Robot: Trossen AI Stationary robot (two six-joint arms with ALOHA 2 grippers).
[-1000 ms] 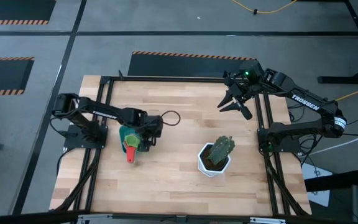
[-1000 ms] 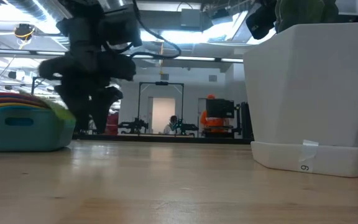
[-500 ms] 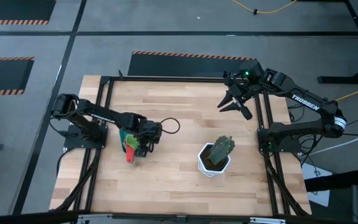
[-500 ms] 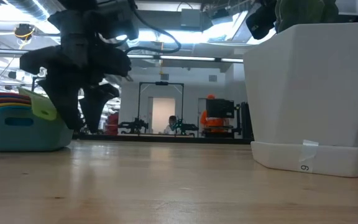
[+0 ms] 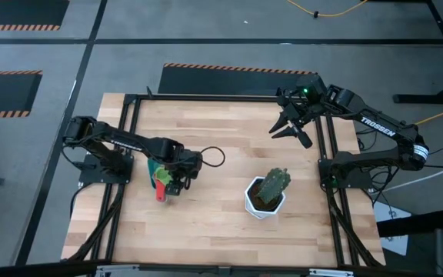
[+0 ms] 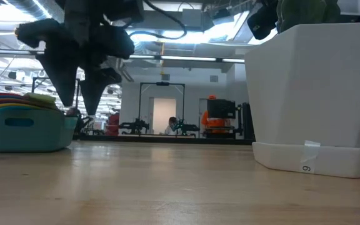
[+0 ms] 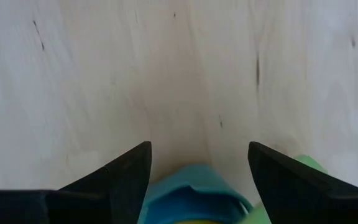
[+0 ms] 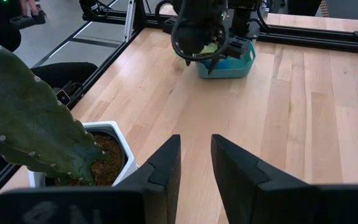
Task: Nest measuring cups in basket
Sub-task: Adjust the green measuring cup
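Left pincer [image 6: 74, 109], fingers wide and empty, has lifted off the teal plastic basket [image 6: 27, 129]; green cup [image 6: 42, 99] now nested inside.

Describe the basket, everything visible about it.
The basket is a small teal plastic tub with rounded corners and a rimmed lip, standing upright on the wooden table near its left side. Stacked cups fill it, rising above the rim, a red handle sticking out. The left gripper hangs open just above its edge, apparently not touching.
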